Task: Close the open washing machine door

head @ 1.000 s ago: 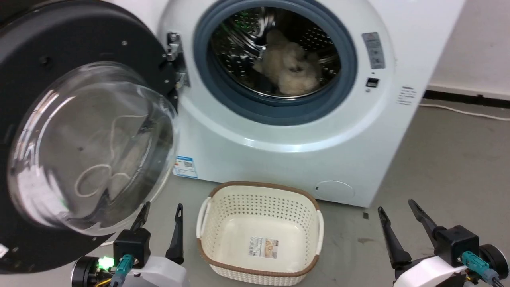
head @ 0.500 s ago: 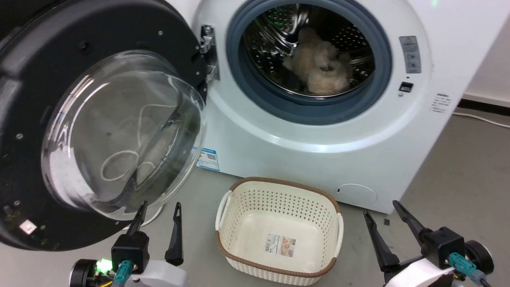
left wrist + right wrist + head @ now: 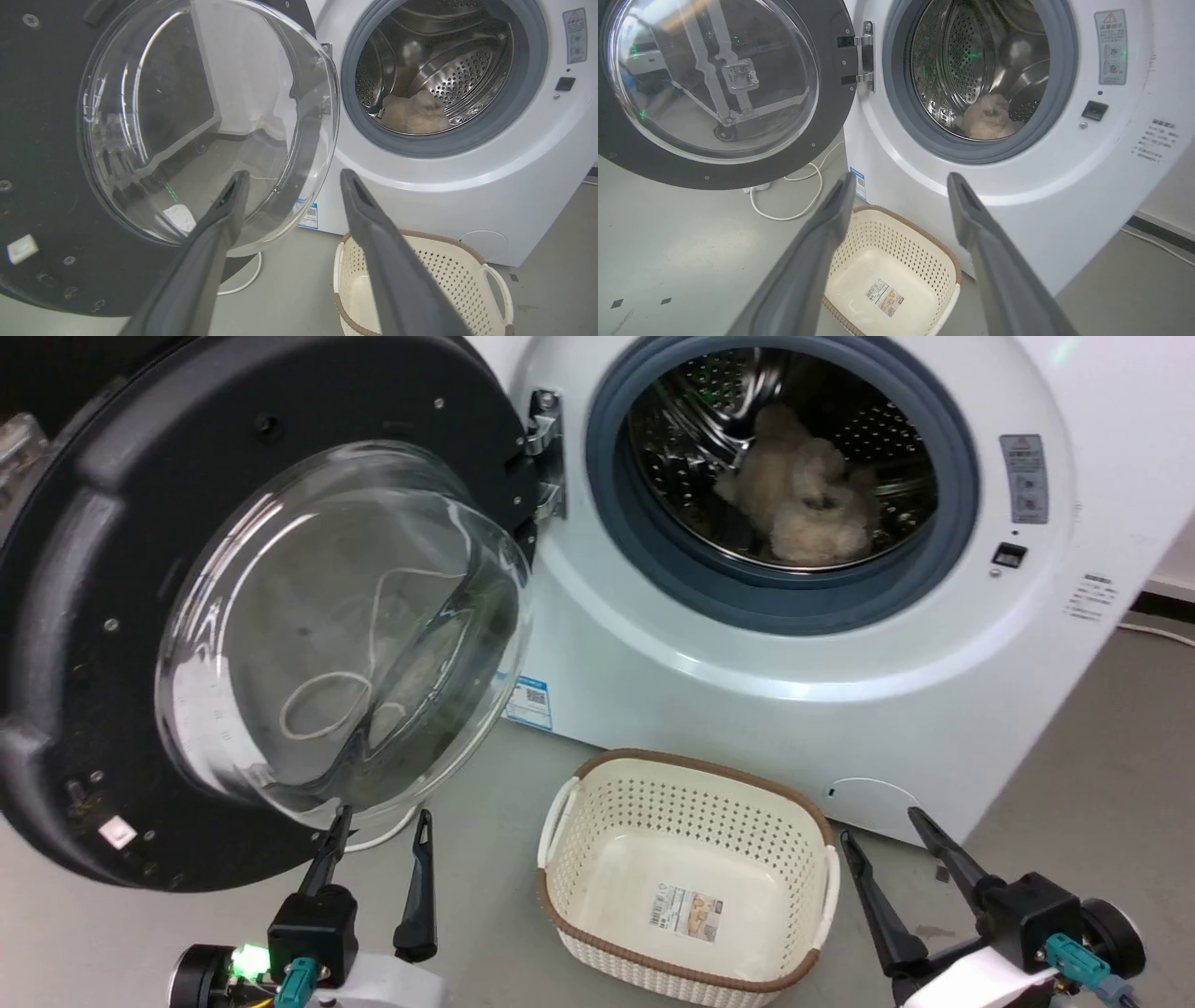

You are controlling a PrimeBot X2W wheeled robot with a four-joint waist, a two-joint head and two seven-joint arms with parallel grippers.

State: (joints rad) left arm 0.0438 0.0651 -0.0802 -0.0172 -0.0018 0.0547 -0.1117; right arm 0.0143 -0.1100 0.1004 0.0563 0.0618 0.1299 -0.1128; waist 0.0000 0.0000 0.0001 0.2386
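The washing machine door (image 3: 280, 616) stands swung wide open to the left, black rim and bulging glass bowl facing me, hung on a metal hinge (image 3: 546, 453). The white washing machine (image 3: 840, 644) shows its steel drum with a beige fluffy item (image 3: 803, 495) inside. My left gripper (image 3: 381, 821) is open, low at the left, its fingertips just below the door's glass bowl (image 3: 205, 116), with nothing between them. My right gripper (image 3: 882, 826) is open at the lower right, before the machine's front (image 3: 1017, 186), apart from it.
A cream perforated basket (image 3: 686, 784) with a brown rim sits on the grey floor between my grippers, right in front of the machine. A white cable (image 3: 794, 205) lies on the floor under the door. A wall base runs at the far right (image 3: 1162, 593).
The whole head picture has shifted right: the camera has turned left, bringing more of the door into view. Both grippers stay open and low.
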